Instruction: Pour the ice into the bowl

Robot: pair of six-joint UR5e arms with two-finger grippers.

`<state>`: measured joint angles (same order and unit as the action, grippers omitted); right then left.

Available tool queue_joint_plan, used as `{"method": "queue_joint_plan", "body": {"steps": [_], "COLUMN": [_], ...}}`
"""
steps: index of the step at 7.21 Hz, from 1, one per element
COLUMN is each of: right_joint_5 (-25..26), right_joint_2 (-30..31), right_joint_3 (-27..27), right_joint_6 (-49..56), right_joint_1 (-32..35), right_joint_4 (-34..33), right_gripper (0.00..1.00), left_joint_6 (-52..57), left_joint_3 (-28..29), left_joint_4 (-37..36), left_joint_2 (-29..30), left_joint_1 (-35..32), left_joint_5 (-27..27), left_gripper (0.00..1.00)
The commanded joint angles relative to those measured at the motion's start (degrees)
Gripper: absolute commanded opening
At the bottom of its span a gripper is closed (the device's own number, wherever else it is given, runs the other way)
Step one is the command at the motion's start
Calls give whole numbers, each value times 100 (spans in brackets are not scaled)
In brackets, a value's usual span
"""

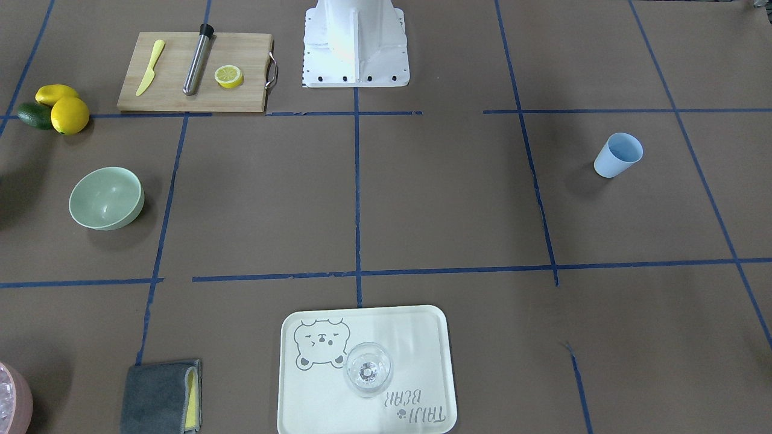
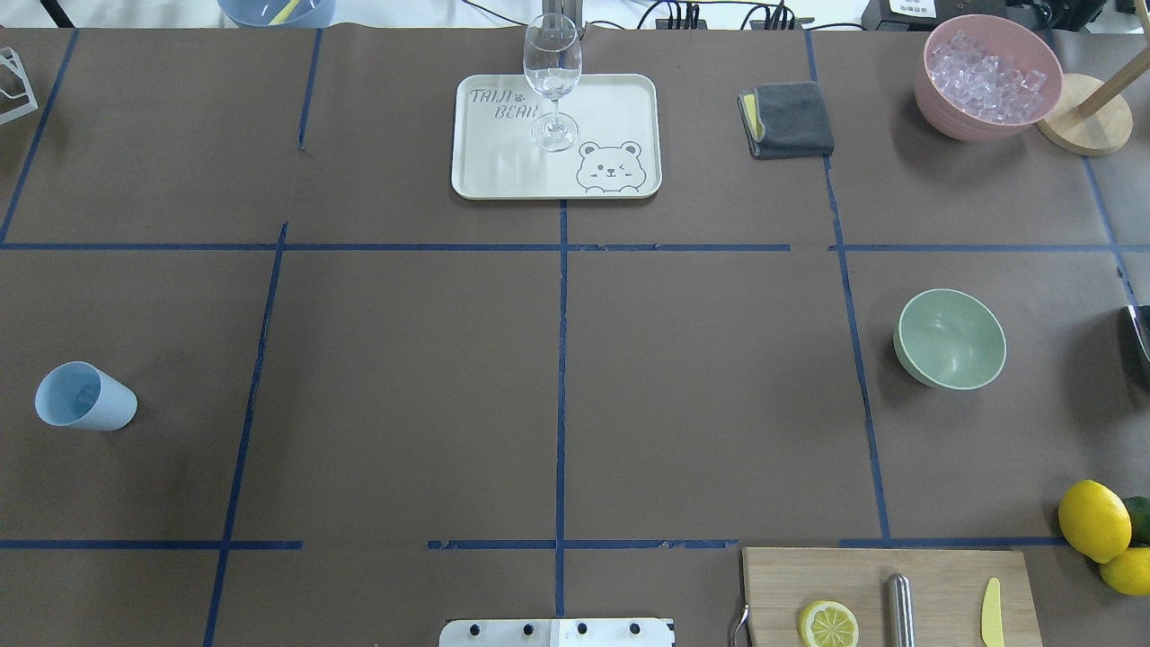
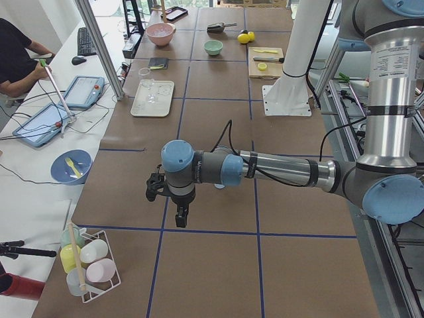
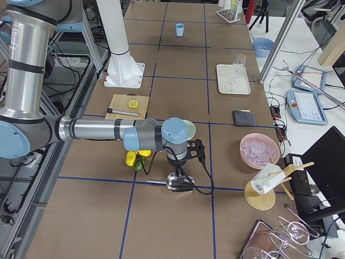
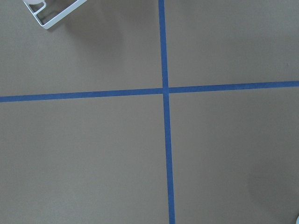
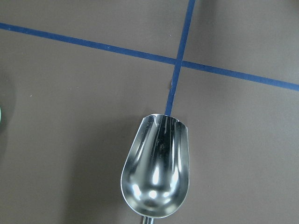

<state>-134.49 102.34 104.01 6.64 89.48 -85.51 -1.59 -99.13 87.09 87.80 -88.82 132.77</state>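
Facing the robot from across the table [image 1: 422, 199], neither arm shows; the bowl [image 1: 106, 199] sits empty on the robot's right half, and the ice [image 1: 3, 392] peeps in at the frame's edge inside a pink container [image 1: 23, 401], well apart from the bowl.

From overhead the ice is heaped in the pink container at the far right, a wooden stand [image 2: 1083, 126] just beside it; the bowl lies nearer the robot on that side; no tool shows.

In the left side view the left tool [image 3: 180, 215] hangs over bare table, far from bowl and ice; wide or narrow, I cannot tell.

In the right side view the right tool [image 4: 179, 171] hangs well above a metal scoop [image 4: 173, 183] lying on the table; the bowl is near, half hidden behind the arm; the ice lies off to the right, apart; its opening cannot be judged.

The left wrist view gives only tape lines [image 5: 164, 116] and a rack corner [image 5: 51, 11].

The right wrist view shows the scoop empty and flat; no fingers visible.

The risks, as I judge them: an off-centre pinch on the low handle could let the scoop swivel; glassy cubes could slide off its open lip on the carry to the bowl; dipping beside the stand could knock it; the scoop's rim could shove the light bowl.
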Motion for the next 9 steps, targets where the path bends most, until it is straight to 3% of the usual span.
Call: {"method": "queue_joint_plan", "body": {"steps": [1,7,8,9], "right_joint_5": [-24,-24,-129,-547], "right_joint_2": [-3,50,50,58], "right_joint_3": [-12,-47,-39,-47], "right_joint_6": [-5,100,48,65], "right_joint_1": [-1,-9,-18,-123], "right_joint_4": [8,87,61,78], "right_gripper": [100,100,100,100], "left_joint_6": [113,132,115,54], "left_joint_3": [-1,-97,-167,-81], "left_joint_4": [-131,-184,-184,-175], "left_joint_2": [0,9,9,52], "left_joint_1": [-21,-21,-21,22], "left_joint_5": [3,3,-6,-49], "left_gripper": [100,100,100,100]}}
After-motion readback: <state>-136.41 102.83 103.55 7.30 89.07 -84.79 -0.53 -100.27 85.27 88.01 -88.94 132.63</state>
